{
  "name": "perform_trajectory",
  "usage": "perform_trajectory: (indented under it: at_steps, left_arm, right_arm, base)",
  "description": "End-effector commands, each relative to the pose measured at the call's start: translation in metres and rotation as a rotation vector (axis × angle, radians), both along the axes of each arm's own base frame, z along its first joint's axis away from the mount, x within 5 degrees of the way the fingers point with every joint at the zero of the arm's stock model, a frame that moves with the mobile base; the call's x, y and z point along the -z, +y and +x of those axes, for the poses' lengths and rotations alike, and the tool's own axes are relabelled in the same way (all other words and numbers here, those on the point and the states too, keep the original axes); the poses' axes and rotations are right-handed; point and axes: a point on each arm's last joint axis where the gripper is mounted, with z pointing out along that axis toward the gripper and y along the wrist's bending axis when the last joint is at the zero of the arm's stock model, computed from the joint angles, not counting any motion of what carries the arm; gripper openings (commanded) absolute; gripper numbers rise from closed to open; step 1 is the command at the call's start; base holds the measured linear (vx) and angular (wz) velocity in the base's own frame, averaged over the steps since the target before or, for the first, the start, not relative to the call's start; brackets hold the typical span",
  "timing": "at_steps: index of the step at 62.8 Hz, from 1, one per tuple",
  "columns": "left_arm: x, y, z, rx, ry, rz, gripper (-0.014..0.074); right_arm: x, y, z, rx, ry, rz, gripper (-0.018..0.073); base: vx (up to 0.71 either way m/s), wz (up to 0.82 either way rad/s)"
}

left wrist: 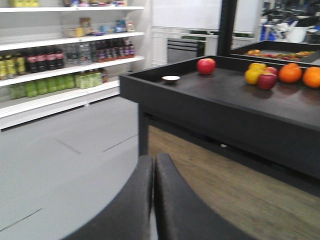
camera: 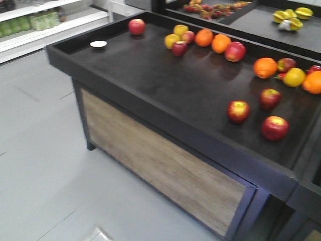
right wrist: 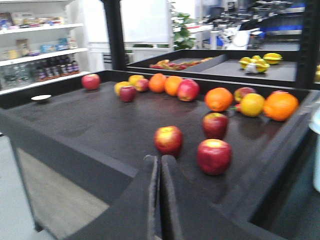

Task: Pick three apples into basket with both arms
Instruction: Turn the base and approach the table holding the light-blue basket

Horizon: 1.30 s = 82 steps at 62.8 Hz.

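Observation:
Three dark red apples with yellowish tops lie close together near the table's front right: one (camera: 238, 111) (right wrist: 168, 139), one (camera: 270, 98) (right wrist: 215, 124) and one (camera: 275, 127) (right wrist: 214, 155). My right gripper (right wrist: 160, 159) is shut and empty, hanging just short of the table's front rim, with the nearest apple right beyond its tips. My left gripper (left wrist: 154, 159) is shut and empty too, just above table height well short of the table's left corner. Neither gripper shows in the front view. The basket is barely in view.
The black rimmed table (camera: 150, 108) also carries oranges (camera: 265, 67), yellow apples (camera: 294, 77), more red apples (camera: 235, 51), a lone red apple (camera: 136, 26) and a small white dish (camera: 98, 44). Bottle shelves (left wrist: 50, 60) stand at the left. A pale sliver (right wrist: 316, 150) shows at the right edge.

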Motion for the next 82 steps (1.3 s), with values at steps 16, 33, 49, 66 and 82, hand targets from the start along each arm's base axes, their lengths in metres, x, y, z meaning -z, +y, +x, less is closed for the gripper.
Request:
perform_trajectory:
  at_steps: [16,33,49,66,82]
  left_arm:
    - [0.0004,-0.002,0.0003,0.022,-0.064,-0.003,-0.0006]
    - [0.0004,-0.002,0.0003,0.022,-0.064,-0.003,-0.0006]
    - [0.0004,-0.002,0.0003,0.022,-0.064,-0.003,-0.0006]
    - [0.0004,-0.002,0.0003,0.022,-0.064,-0.003,-0.0006]
    - [0.0004,-0.002,0.0003,0.022,-0.064,-0.003,-0.0006]
  right_arm:
    - [-0.0024,0.0008,-0.0002,-0.006,-0.069,-0.019,-0.0001]
    - [-0.0024,0.0008,-0.0002,-0.006,-0.069,-0.019,-0.0001]
    - [-0.0024,0.0008,-0.0002,-0.006,-0.069,-0.019,-0.0001]
    - [-0.0024,0.0008,-0.0002,-0.006,-0.069,-0.019,-0.0001]
    - [-0.0024,0.0008,-0.0002,-0.006,-0.069,-0.019,-0.0001]
  base:
    - [0.05,-0.54]
    - [0.02,-0.58]
    - [0.0,-0.43]
    - [-0.01,-0.25]
    - [0.01,-0.24]
